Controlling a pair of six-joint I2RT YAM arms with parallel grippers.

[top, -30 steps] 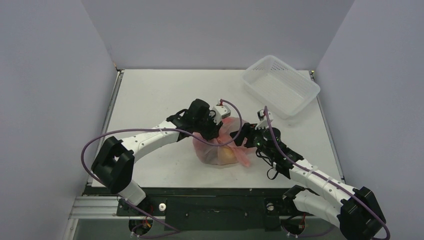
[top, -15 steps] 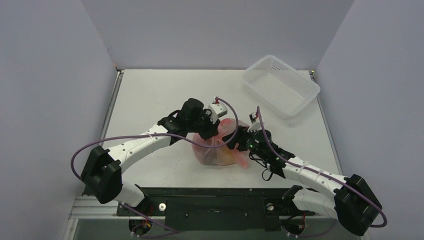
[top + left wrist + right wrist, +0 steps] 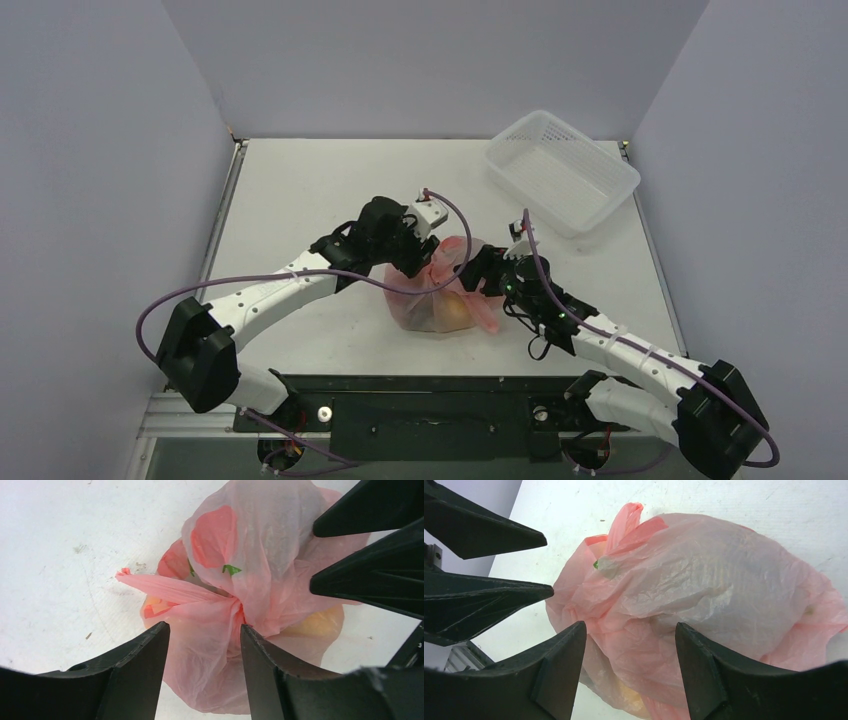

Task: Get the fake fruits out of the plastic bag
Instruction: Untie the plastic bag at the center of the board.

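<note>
The pink plastic bag lies bunched and knotted on the table, between both arms. A yellow-orange fruit shows through its thin skin; the other fruits are hidden inside. My left gripper is open above the bag, its jaws either side of the twisted knot. My right gripper is open over the bag from the other side, holding nothing. A yellow shape shows through the bag's bottom in the right wrist view. The two grippers face each other across the bag.
A white perforated basket stands at the table's far right corner. Purple cables loop from both arms. Grey walls close in the table on the left, back and right.
Both grippers have shifted slightly around the bag; the left one moved a little left and back, the right one drew a little back to the right. The bag stays in place.
</note>
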